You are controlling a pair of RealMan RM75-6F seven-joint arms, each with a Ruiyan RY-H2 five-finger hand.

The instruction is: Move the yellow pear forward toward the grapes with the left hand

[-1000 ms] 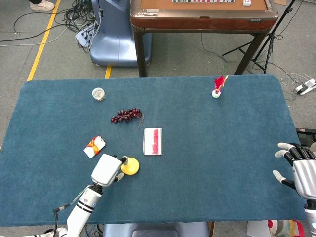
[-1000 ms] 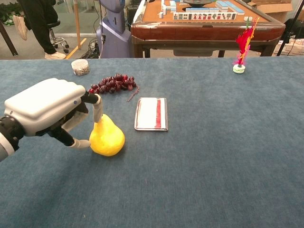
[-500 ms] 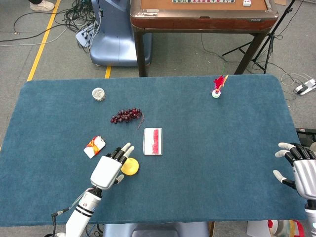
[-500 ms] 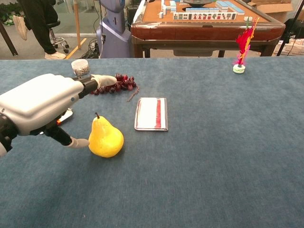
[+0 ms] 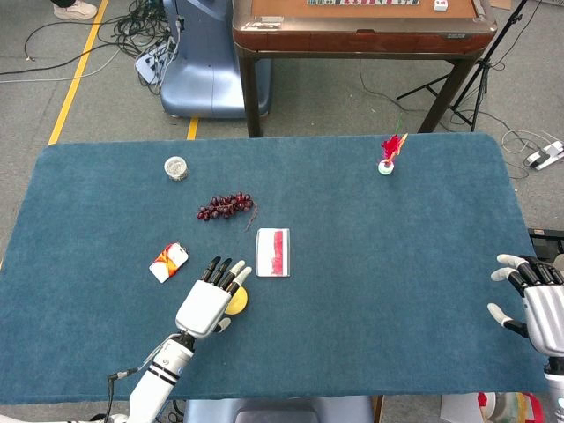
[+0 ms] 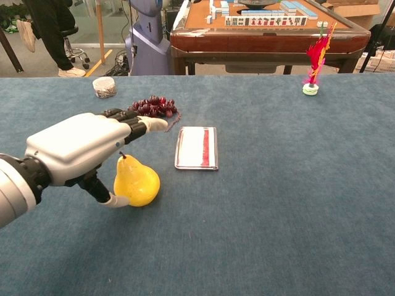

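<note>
near the front left of the blue surface (image 5: 370,264) the left hand (image 6: 83,150) hovers over the upright yellow pear (image 6: 137,181), fingers spread and holding nothing, thumb beside its base, grapes (image 6: 154,106) farther ahead.

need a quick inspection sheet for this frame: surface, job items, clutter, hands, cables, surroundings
Surface: blue cloth table, flat.
Job's things: yellow pear upright on the cloth; grapes farther forward, apart from it.
Clutter: red-striped card, small packet, round container, red shuttlecock.
Hands: left hand over the pear, fingers extended, thumb at its base; right hand open at the table's right edge.
Cables: on the floor beyond the table.
Surroundings: mahjong table, blue machine base.
</note>
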